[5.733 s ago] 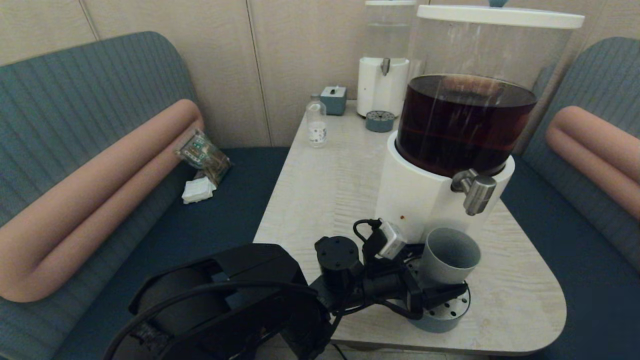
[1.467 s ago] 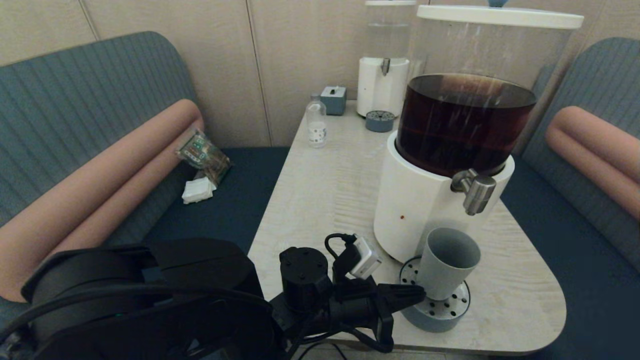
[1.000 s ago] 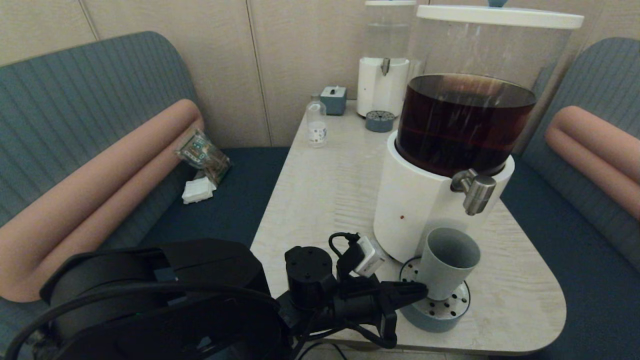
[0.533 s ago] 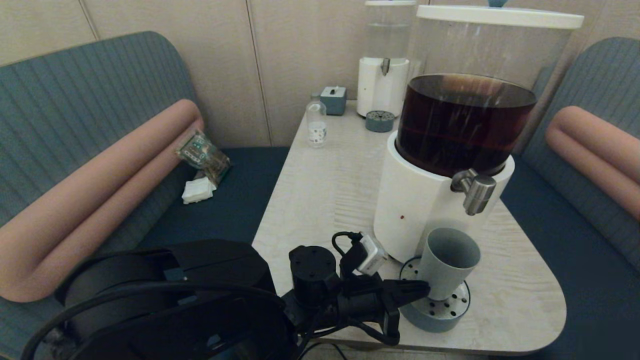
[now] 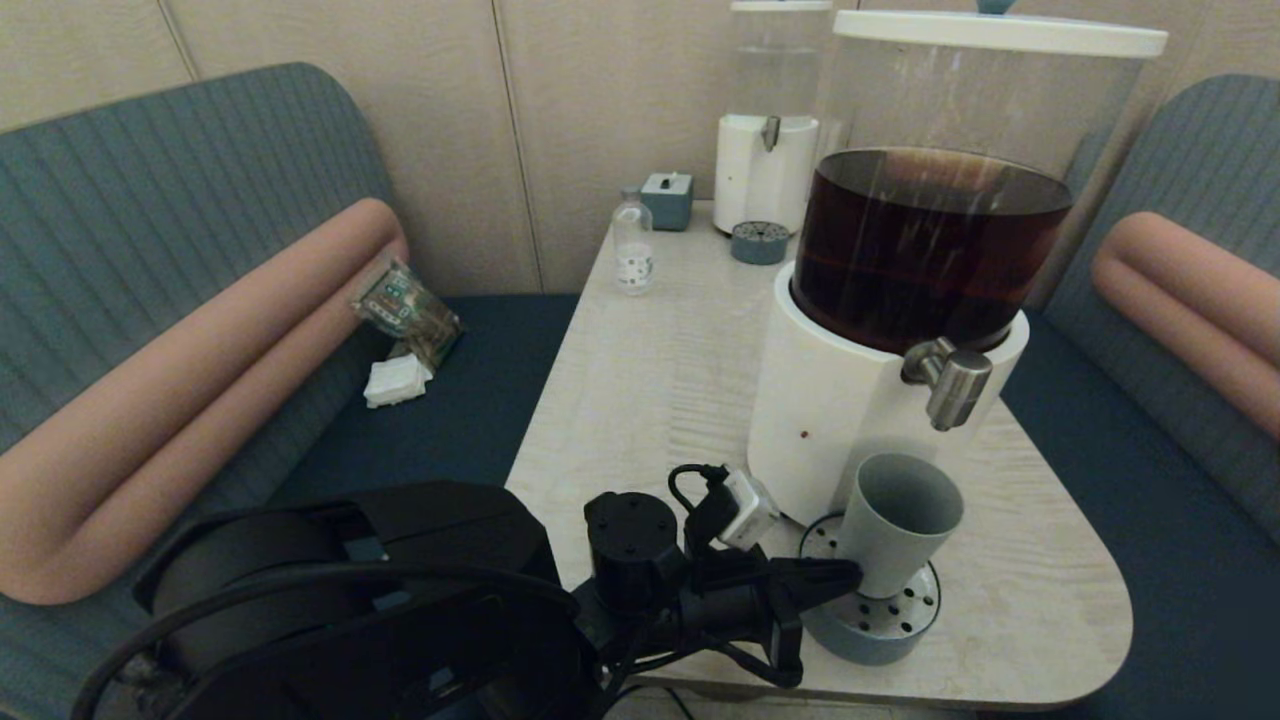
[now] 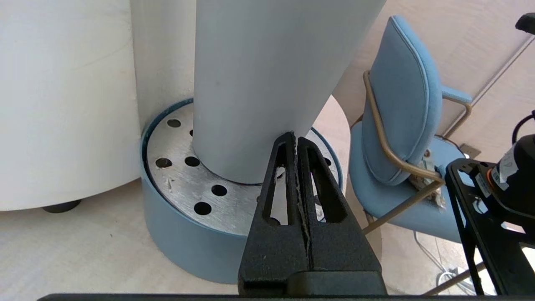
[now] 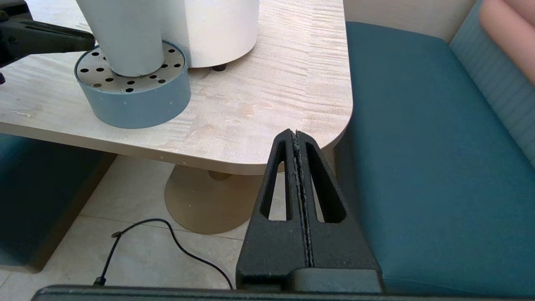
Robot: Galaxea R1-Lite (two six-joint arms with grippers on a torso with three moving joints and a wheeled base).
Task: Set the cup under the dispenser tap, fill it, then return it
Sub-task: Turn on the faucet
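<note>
The cup (image 5: 895, 520) stands upright on the perforated metal top of a round blue drip tray (image 5: 875, 625), directly below the tap (image 5: 955, 388) of the large dispenser (image 5: 900, 300), whose clear tank holds dark brown liquid above a white base. No liquid shows inside the cup in the head view. The left gripper (image 5: 845, 577) sits low at the near edge of the table (image 5: 650, 380), its tip right at the cup's lower wall; in the left wrist view its two fingers (image 6: 311, 175) are pressed together with nothing between them, the tip at or just short of the cup's side (image 6: 259, 83); contact cannot be confirmed. The right gripper (image 7: 296, 138) hangs off the table's near right corner, above the floor and beside the teal bench seat (image 7: 418, 146), its fingers also pressed flat against each other and empty. At the far end of the table stand a smaller dispenser (image 5: 770, 130) with clear liquid, its own small blue drip tray (image 5: 760, 242), a small blue-grey box (image 5: 667, 200) and a small clear bottle (image 5: 633, 245) with a white label whose print is too small to read. On the left bench lie a printed snack packet (image 5: 405, 310) and a folded white napkin (image 5: 397, 380); the writing on the packet cannot be made out. A blue chair (image 6: 401, 125) with a metal frame shows beyond the table in the left wrist view.
</note>
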